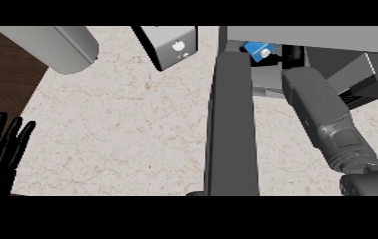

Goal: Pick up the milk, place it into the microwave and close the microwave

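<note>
Marble counter [125,133] bearing the microwave [295,35], whose open door [232,128] stands edge-on toward the viewer. The right forearm [321,113] reaches into the cavity; the right hand [294,53] appears as a dark shape beside the milk [257,50], a small blue carton just inside the opening, and whether its fingers grip the carton cannot be told. The left hand [13,143] rests with fingers straight at the lower left edge. A grey cylinder [63,45] and a grey box [173,45] stand at the rear. The placing step appears under way; next, release, withdrawal of the arm, then swinging the door closed.
</note>
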